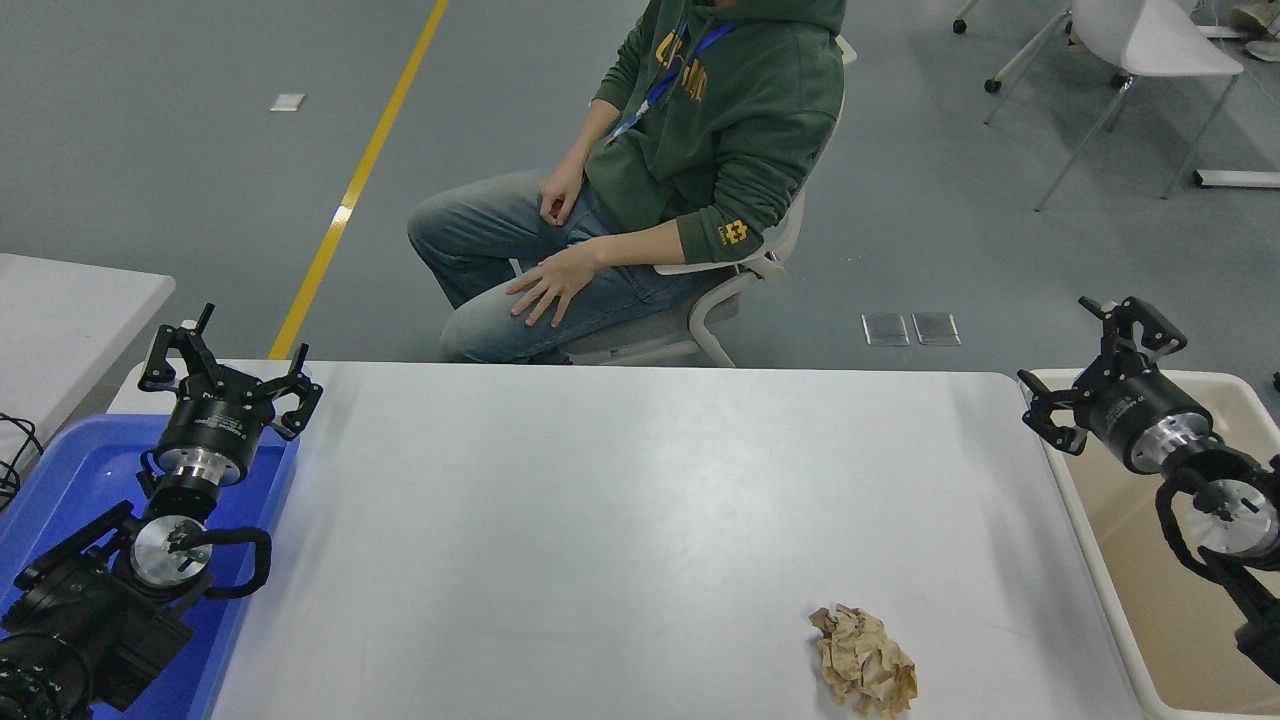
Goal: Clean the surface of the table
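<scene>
The white table surface (620,520) fills the middle of the head view. A crumpled ball of brown paper (864,661) lies on it near the front right. My right gripper (1098,372) is open and empty, raised over the table's far right corner and the near rim of the beige bin, well behind the paper. My left gripper (228,368) is open and empty, parked at the lower left above the blue tray.
A beige plastic bin (1150,620) stands against the table's right edge. A blue tray (60,480) sits at the left end, beside a smaller white table (60,320). A person (640,190) sits on a chair beyond the far edge.
</scene>
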`<state>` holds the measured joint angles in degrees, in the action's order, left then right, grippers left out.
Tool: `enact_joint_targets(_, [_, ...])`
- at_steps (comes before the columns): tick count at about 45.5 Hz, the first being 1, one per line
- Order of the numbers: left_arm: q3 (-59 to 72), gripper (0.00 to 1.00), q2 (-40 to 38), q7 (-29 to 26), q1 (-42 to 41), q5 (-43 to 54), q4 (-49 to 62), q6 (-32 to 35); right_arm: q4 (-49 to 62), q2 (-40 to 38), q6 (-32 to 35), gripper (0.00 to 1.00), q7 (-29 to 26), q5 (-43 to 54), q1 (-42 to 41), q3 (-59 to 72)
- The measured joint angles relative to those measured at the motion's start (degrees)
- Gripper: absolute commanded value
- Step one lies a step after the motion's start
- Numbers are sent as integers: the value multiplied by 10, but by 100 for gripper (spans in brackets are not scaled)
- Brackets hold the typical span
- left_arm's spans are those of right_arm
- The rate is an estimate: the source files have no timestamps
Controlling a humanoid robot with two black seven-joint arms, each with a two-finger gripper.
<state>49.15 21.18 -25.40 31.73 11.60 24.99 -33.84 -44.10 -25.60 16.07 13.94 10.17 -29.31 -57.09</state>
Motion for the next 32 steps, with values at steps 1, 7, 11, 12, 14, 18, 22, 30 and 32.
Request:
enact_joint_targets(1, [0, 100, 0, 0, 0, 0, 0, 0, 3, 3, 3, 100, 6, 0, 0, 0])
enact_joint_targets(7, [0, 100, 0, 0, 0, 0, 0, 0, 39, 28, 17, 100, 52, 7, -9, 13])
enact_joint_targets(11, [0, 100, 0, 0, 0, 0, 0, 0, 73, 44, 23, 100, 86, 11, -21, 40])
enact_joint_targets(12, [0, 100, 0, 0, 0, 0, 0, 0, 80, 47, 23, 100, 92, 12, -24, 45])
enact_joint_targets(14, [0, 100, 0, 0, 0, 0, 0, 0, 97, 57, 25, 100, 106, 13, -33, 59])
enact_joint_targets(18, [0, 100, 0, 0, 0, 0, 0, 0, 124, 71, 26, 100, 126, 15, -45, 76])
enact_joint_targets(22, [0, 100, 0, 0, 0, 0, 0, 0, 147, 82, 26, 100, 140, 16, -58, 86])
enact_joint_targets(30, [0, 100, 0, 0, 0, 0, 0, 0, 182, 104, 24, 100, 158, 15, -80, 101])
enact_joint_targets(32, [0, 100, 0, 0, 0, 0, 0, 0, 188, 107, 24, 100, 160, 15, -84, 103])
